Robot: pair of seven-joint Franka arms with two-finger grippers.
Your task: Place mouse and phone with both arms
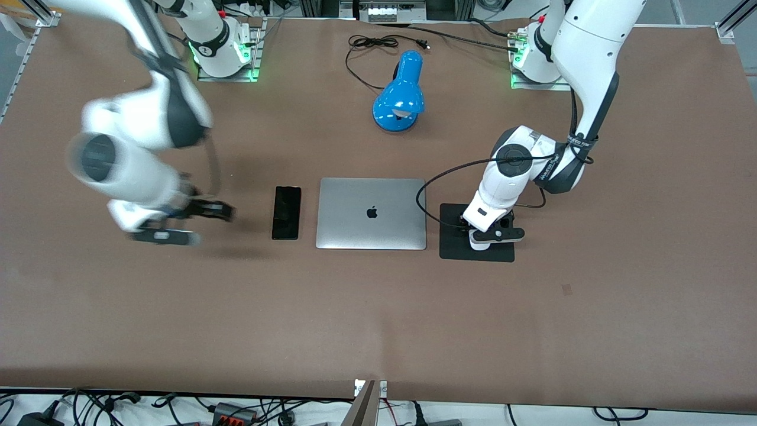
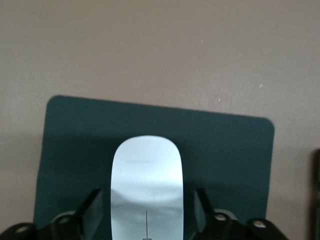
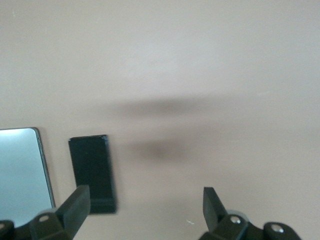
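Note:
The white mouse (image 2: 146, 180) lies on the square black mat (image 2: 225, 150), beside the laptop toward the left arm's end. My left gripper (image 2: 148, 192) is low over the mat (image 1: 452, 247), open, with one finger on each side of the mouse and a small gap at both sides. The front view shows this gripper (image 1: 494, 235) covering the mouse. The black phone (image 1: 286, 212) lies flat on the table beside the laptop toward the right arm's end; it also shows in the right wrist view (image 3: 92, 172). My right gripper (image 1: 219, 211) is open and empty (image 3: 145, 191) above bare table beside the phone.
A closed silver laptop (image 1: 371, 213) lies between the phone and the mat; its corner shows in the right wrist view (image 3: 20, 170). A blue desk lamp (image 1: 401, 94) with a black cord (image 1: 378, 42) lies near the arm bases. The brown table stretches wide toward the front camera.

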